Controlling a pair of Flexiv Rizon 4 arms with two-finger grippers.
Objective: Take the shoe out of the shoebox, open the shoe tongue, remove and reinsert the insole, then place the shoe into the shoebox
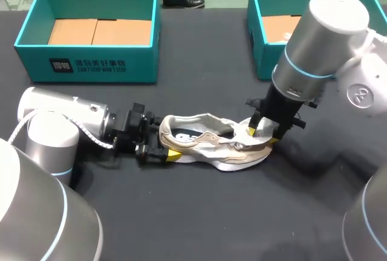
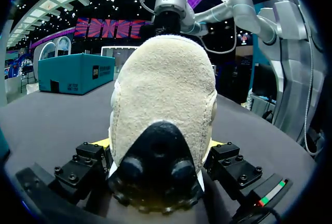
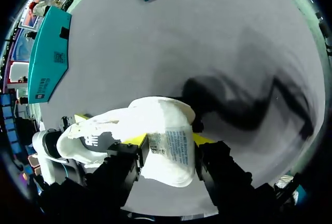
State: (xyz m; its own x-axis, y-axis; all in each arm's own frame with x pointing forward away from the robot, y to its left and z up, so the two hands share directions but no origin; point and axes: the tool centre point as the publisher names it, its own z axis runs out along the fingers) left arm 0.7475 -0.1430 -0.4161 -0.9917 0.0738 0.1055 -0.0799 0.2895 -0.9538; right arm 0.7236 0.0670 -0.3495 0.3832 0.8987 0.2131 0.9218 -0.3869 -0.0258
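Shoe between left end effector at heel, right end effector seemingly at tongue; left shoebox, right shoebox behind.

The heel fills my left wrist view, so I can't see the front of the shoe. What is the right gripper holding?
Observer: The right gripper is shut on the white tongue, lifted near the toe end of the shoe.
Operator: Good. Is the insole in the shoe right now?
Observer: Yes, a dark insole shows inside the shoe's opening, behind the tongue.
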